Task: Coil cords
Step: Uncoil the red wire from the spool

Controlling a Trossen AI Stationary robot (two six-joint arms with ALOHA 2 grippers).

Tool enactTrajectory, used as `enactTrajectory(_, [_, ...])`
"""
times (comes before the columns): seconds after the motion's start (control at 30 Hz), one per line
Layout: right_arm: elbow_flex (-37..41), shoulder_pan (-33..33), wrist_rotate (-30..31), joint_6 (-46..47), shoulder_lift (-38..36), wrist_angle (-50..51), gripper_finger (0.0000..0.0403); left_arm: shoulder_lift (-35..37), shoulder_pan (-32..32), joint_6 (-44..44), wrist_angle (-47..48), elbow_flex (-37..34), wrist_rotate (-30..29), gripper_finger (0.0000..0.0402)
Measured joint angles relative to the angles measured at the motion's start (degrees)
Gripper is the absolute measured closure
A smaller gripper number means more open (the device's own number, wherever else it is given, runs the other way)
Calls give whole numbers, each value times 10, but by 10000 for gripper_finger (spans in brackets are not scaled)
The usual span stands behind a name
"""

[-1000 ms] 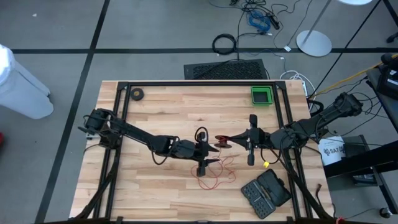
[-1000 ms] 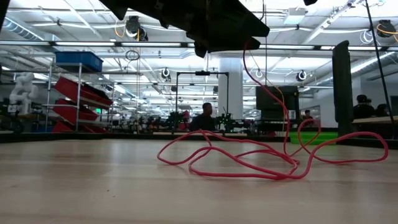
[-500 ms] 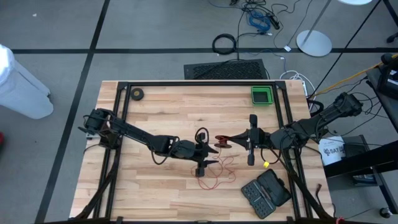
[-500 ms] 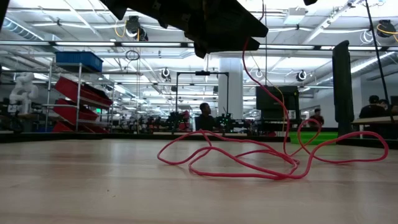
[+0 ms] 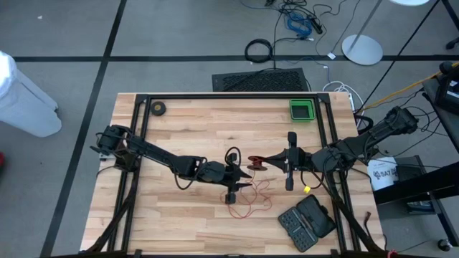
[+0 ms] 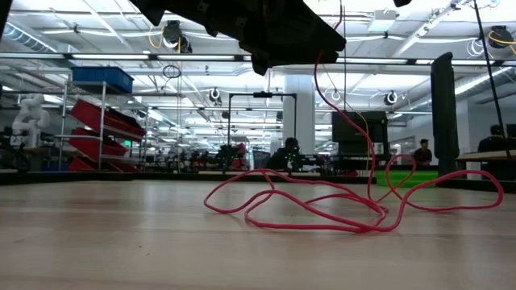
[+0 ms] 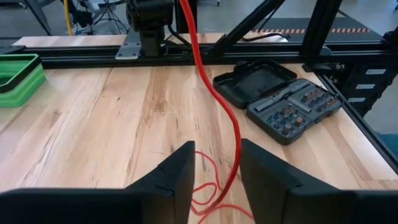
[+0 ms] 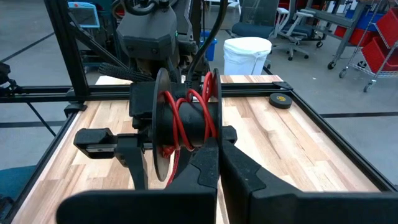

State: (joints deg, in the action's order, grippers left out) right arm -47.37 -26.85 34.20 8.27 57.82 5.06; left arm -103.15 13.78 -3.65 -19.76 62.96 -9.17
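Left gripper (image 7: 214,171): we narrowed its fingers around the cord (image 7: 214,102), a gap remaining.
Right gripper (image 8: 217,163): clenched on the reel (image 8: 186,124) mid-table.
Change: scene otherwise unmoved.
Meaning: we judged winding could continue; loose cord lay toward the table's (image 5: 179,129) front edge.

We are two dark, matte black arms built of slim jointed segments with rounded housings at each joint, and thin black cables loop along our links. Our left hand (image 7: 214,180) ends in two broad, flat, angular black fingers with stepped edges. Our right hand (image 8: 217,174) carries two long black fingers of the same matte finish.
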Motion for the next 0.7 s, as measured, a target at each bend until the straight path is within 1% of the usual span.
enactTrajectory(0.27, [0,0,0,0,0,1,403,0,0,0,15,0,0,319])
enactTrajectory(0.33, [0,0,0,0,0,2,403,0,0,0,16,0,4,321])
enactTrajectory(0.43, [0,0,0,0,0,4,403,3,-1,0,21,0,28,322])
enactTrajectory(0.7, [0,0,0,0,0,6,403,46,-2,-1,67,0,30,322])
